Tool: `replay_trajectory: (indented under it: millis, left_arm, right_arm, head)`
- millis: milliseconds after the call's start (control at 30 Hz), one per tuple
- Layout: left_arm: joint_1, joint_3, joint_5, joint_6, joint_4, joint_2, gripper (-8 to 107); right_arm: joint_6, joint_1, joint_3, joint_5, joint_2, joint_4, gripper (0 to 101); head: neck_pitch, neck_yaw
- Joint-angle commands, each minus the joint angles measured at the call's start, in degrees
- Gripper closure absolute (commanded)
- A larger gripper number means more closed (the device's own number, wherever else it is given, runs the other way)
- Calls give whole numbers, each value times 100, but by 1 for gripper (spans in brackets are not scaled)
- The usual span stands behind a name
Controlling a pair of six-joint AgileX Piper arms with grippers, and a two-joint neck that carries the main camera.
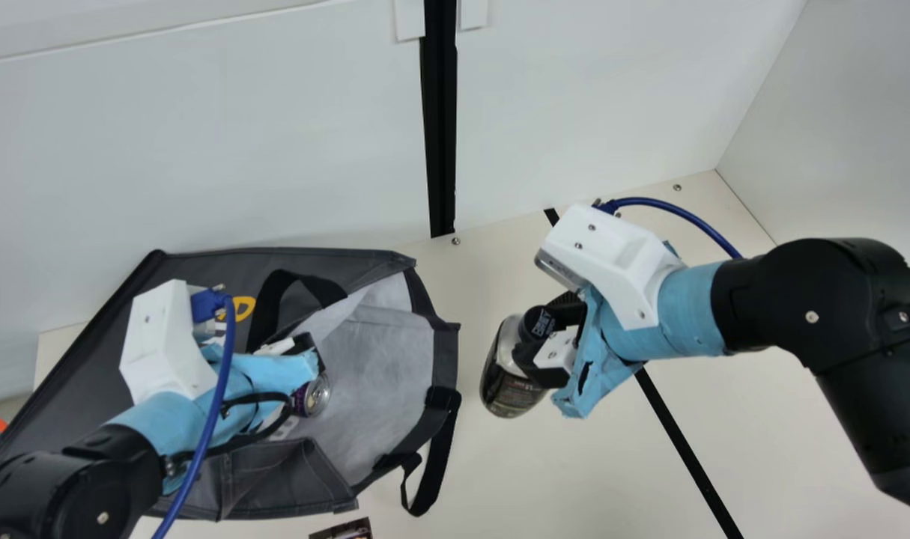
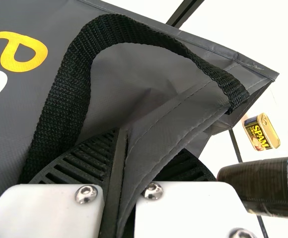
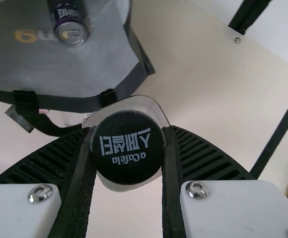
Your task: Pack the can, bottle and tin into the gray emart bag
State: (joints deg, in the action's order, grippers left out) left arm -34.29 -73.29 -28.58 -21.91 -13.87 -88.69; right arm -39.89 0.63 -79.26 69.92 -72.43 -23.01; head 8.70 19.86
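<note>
Taking up the most room on the table, the gray emart bag lies on its side, its mouth facing the bottle. The left tool is closed on a fold at the bag's edge, I'd guess to keep that mouth spread and stop the cloth sliding when something is pushed in. The bottle is just outside the mouth, clasped by the right tool near its black cap; that grip leaves the base free to go in first. It looks like the next item in, though the rim could snag it. The can lies inside the bag, so its part seems done. The tin, on the table well apart from the bag, presumably waits its turn.
</note>
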Motion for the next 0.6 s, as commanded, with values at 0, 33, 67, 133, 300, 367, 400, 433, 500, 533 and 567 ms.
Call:
replay_trajectory:
  millis: [0,33,67,133,300,367,400,433,500,533,567]
  left_arm:
    - [0,0,0,0,0,0,89]
    - [0,0,0,0,0,0,89]
    - [0,0,0,0,0,0,89]
    - [0,0,0,0,0,0,89]
    - [0,0,0,0,0,0,89]
    - [0,0,0,0,0,0,89]
    - [0,0,0,0,0,0,89]
    - [0,0,0,0,0,0,89]
    - [0,0,0,0,0,0,89]
    - [0,0,0,0,0,0,89]
    - [0,0,0,0,0,0,89]
  right_arm:
    - [-20,41,32,-2,10,-34,101]
    - [-29,66,50,-2,17,-50,101]
    - [-38,91,67,-2,23,-65,101]
    - [-57,134,94,-2,32,-97,101]
    - [-107,223,150,-2,51,-186,101]
    - [-128,246,160,-2,59,-238,101]
    - [-141,253,165,-2,63,-267,101]
    - [-158,254,165,-2,67,-304,101]
    - [-197,248,164,-2,75,-399,101]
    - [-217,240,159,-2,78,-435,101]
    - [-240,229,155,-2,81,-475,101]
  head:
    - [130,14]
    - [130,14]
    - [130,14]
    - [130,14]
    - [130,14]
    - [130,14]
    - [130,14]
    - [130,14]
    - [130,14]
    - [130,14]
    - [130,14]
